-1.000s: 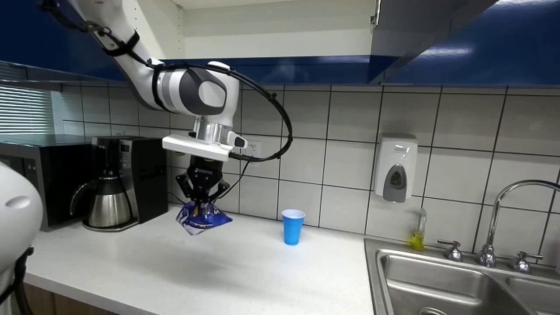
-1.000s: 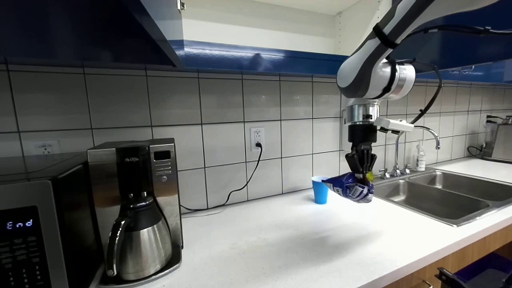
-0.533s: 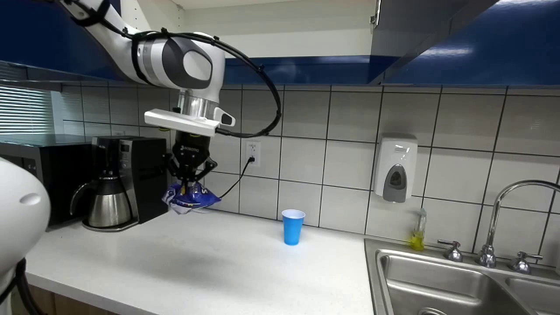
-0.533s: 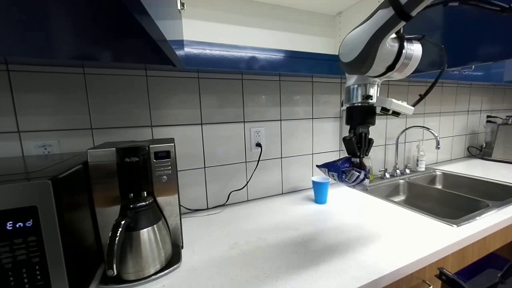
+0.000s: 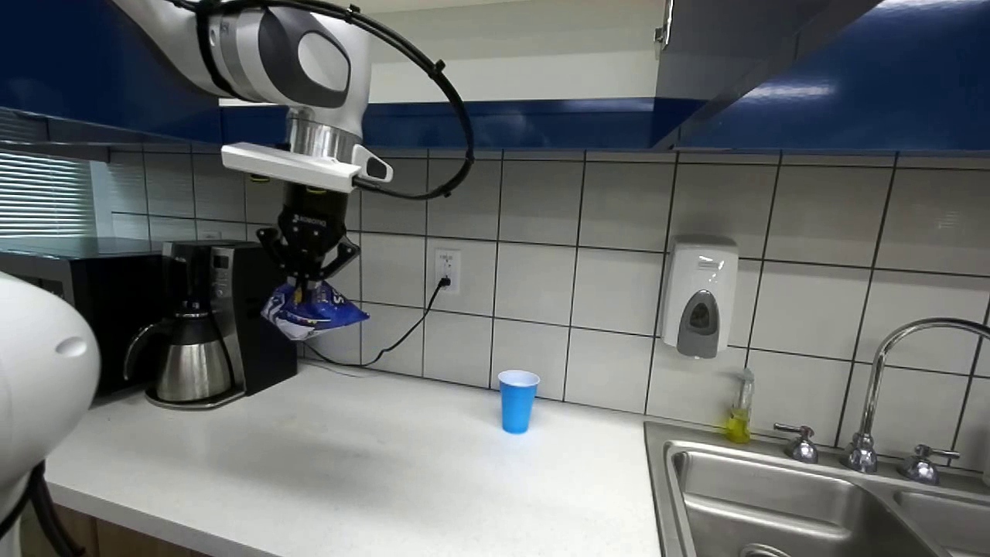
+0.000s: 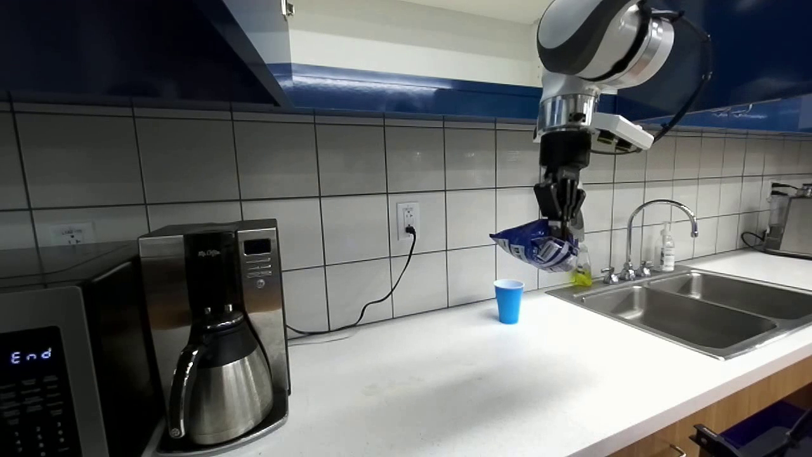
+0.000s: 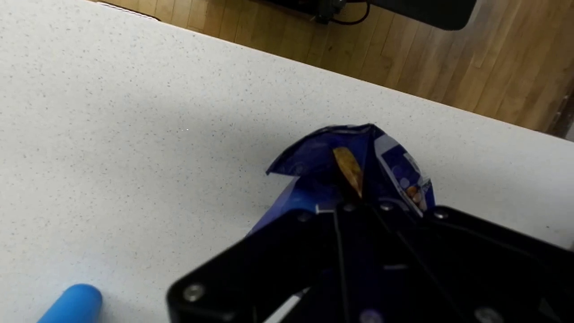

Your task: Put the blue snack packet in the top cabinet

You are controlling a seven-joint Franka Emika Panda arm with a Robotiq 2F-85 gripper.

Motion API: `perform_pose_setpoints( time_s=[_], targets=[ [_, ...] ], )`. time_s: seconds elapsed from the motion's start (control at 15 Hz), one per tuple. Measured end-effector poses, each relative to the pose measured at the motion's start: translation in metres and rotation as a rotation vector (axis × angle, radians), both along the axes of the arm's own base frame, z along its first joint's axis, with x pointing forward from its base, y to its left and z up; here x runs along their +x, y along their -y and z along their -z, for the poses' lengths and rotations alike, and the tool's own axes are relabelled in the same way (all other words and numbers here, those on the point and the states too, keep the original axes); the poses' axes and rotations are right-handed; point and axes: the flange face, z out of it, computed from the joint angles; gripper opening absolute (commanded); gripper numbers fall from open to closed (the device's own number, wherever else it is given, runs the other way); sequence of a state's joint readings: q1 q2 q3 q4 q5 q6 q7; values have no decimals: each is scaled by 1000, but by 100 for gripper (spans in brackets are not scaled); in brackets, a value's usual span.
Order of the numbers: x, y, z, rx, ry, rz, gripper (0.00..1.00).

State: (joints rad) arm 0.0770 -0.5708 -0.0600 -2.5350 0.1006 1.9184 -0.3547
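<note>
snack packet (image 7: 318, 181): partly blocked by the gripper (image 7: 364, 205), wrist view
cup (image 7: 74, 305): bottom edge chops it there
top cabinet (image 6: 412, 89): top's cropped in both exterior views

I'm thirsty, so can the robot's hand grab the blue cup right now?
Probably not: the hand is pinching the snack packet, so it would likely have to let go first. The cup stands upright on the counter, lower down.
</note>
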Motion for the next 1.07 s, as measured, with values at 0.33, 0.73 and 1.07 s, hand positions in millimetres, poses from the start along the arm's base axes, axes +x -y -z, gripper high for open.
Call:
perform_pose_setpoints(
  time_s=[0.33, 0.73, 1.07],
  targets=[
    [-1, -24, -34, 31, -3, -4, 0],
    [3, -39, -69, 52, 28, 0, 0],
    [7, -45, -97, 52, 80, 13, 0]
  ],
)
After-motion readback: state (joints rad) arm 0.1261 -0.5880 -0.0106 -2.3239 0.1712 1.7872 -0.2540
